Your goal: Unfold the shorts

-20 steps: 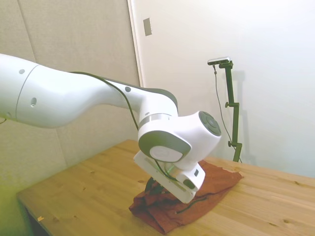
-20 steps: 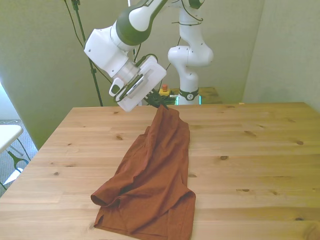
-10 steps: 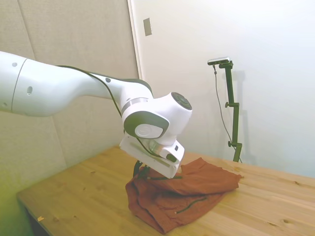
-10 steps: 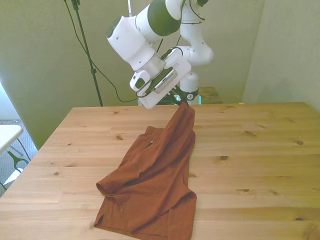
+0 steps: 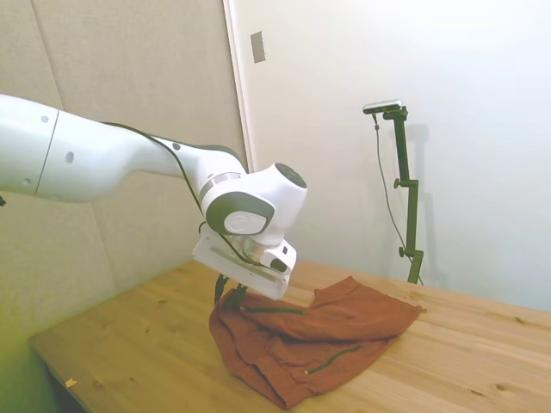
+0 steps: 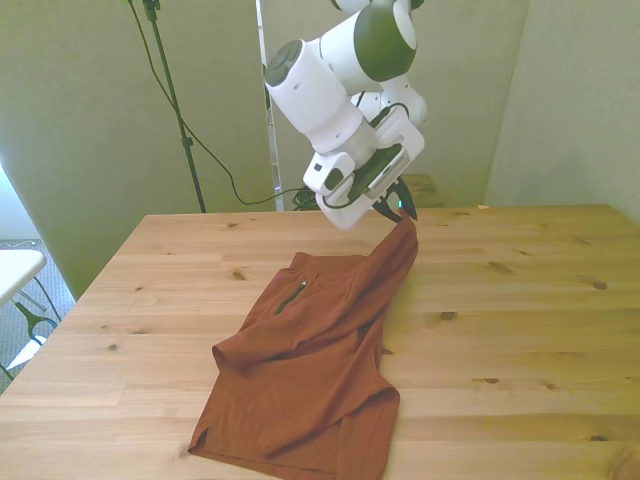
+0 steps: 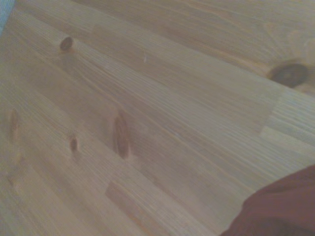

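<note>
Wooden surface (image 6: 520, 300) carries the shorts (image 6: 310, 370), spread diagonally across it, wide hem end flat toward the front view's bottom left, one corner lifted at the far end near the front view's right of centre. White arm (image 5: 103, 163) reaches in w/ gripper (image 6: 402, 212) at that raised corner, jaws pinching the cloth there.

Handling, as I judge it: light, soft, limp cloth; it drapes and trails, won't hold shape, prob. slides easily on wood. Best hold is at a hem or corner, as now, so the rest drags open.

Vs 0.5 s ago: gripper has swung toward the front view's right, pulling the top fold w/ it. More of the lower layer and its dark zip line (image 6: 290, 298) now show; the cloth lies wider.
</note>
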Motion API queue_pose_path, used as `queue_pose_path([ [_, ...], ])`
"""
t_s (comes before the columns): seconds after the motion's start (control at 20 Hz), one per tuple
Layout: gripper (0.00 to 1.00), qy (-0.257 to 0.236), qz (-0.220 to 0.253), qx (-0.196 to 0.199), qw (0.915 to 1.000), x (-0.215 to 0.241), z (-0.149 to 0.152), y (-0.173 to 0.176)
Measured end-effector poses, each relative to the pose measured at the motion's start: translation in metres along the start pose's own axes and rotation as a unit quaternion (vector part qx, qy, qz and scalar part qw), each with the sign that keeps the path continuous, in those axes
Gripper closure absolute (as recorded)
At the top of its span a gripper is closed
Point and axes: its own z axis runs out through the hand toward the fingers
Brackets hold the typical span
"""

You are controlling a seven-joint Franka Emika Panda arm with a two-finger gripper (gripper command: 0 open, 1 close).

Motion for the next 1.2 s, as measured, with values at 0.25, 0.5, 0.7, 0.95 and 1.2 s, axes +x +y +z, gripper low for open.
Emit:
queue_pose_path([
  [0.25,0.00,0.023,0.024,-0.005,0.9994,0.009,0.006,-0.029],
  [0.5,0.00,0.135,0.100,-0.016,0.9857,0.040,-0.038,-0.007],
  [0.7,0.00,0.219,0.172,-0.017,0.9604,0.080,-0.095,0.067],
  [0.95,0.00,0.295,0.266,-0.032,0.9172,0.132,-0.104,0.098],
  [1.2,0.00,0.332,0.369,-0.081,0.8642,0.154,-0.097,0.114],
])
